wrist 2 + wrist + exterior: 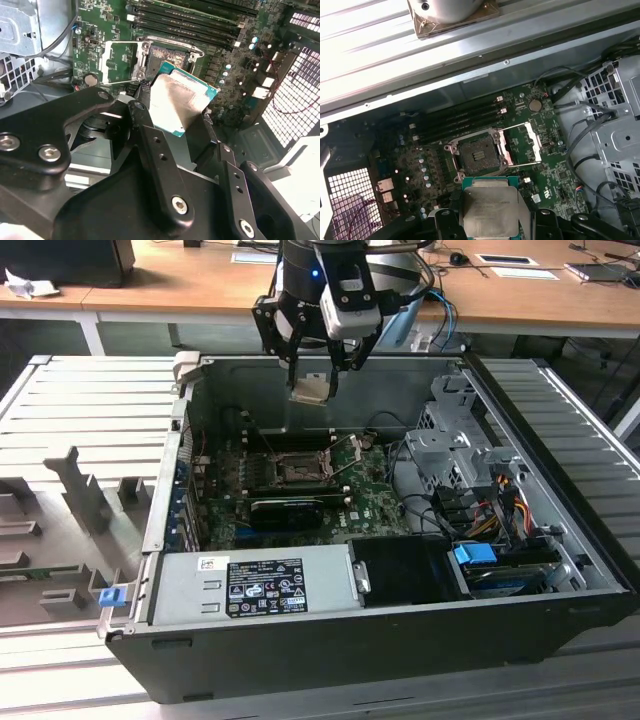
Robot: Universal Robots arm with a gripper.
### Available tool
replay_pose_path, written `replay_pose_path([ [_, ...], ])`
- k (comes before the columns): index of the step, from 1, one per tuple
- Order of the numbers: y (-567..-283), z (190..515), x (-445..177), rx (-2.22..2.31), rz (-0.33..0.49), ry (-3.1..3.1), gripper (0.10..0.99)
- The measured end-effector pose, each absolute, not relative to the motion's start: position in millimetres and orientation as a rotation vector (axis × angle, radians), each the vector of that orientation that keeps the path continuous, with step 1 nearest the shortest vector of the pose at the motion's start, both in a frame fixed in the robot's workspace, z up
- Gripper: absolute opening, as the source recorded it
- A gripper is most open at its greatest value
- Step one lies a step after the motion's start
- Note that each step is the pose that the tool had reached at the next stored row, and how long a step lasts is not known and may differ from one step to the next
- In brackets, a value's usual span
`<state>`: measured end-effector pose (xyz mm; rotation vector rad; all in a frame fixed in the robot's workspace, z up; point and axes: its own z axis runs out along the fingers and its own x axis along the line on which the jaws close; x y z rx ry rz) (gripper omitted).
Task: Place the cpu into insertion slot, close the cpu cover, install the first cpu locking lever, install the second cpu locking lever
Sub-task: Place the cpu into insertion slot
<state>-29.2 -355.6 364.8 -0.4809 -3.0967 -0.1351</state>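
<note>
End effector [314,380] clamped on the cpu [309,392], high above the open case [400,635].
I'd square it over the slot [479,154] and lower it flat, without tilt.

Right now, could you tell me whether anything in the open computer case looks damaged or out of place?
Nothing looks broken or askew. The one oddity is a dull grey smear across the top of the cpu, which the fingers hold above the case; the insertion slot is bare, its cpu cover swung open.
</note>
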Motion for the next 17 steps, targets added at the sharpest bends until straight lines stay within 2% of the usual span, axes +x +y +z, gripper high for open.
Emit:
replay_pose_path([
  [17,-355.6,363.6,-29.2,-0.562,-0.135,-3.085,0.525],
])
